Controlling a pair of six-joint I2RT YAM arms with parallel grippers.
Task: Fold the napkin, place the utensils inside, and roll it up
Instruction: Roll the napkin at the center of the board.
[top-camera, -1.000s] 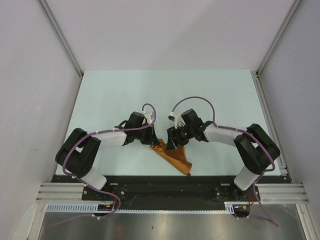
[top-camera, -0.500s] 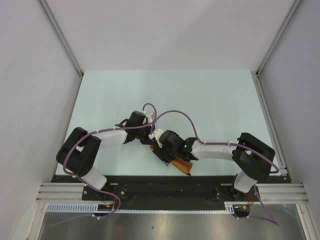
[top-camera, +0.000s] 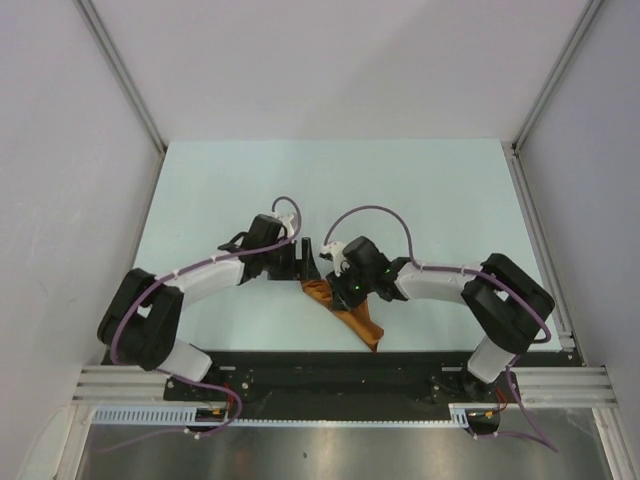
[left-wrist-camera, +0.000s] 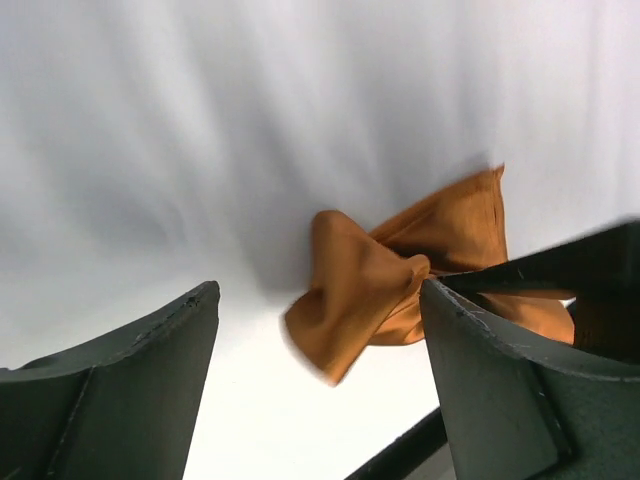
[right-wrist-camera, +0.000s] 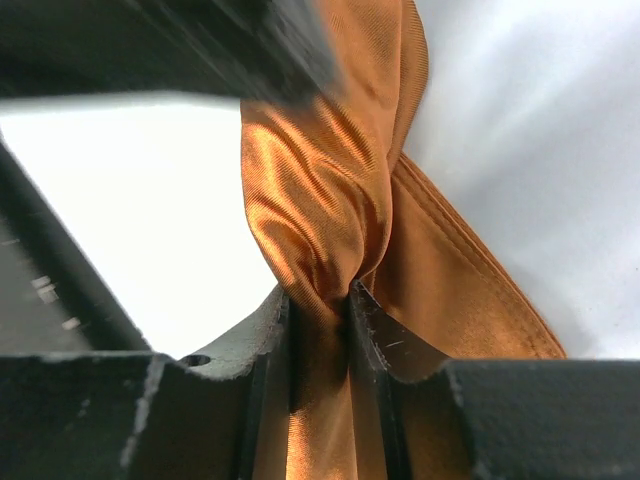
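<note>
The rust-orange napkin lies bunched and twisted near the table's front edge, between the two arms. In the right wrist view a gathered fold of the napkin is pinched between the jaws of my right gripper, which is shut on it. From above, the right gripper sits over the napkin's middle. My left gripper hangs just up and left of the napkin's left end. The left wrist view shows it wide open, with the napkin lying beyond its fingers and untouched. The utensils are out of view.
The pale table is bounded by white walls and aluminium posts. A black rail runs along the near edge just below the napkin. Purple cables loop above both wrists.
The left gripper has opened, let go of the napkin and drawn back a little. The right gripper closed on a bunched fold.
</note>
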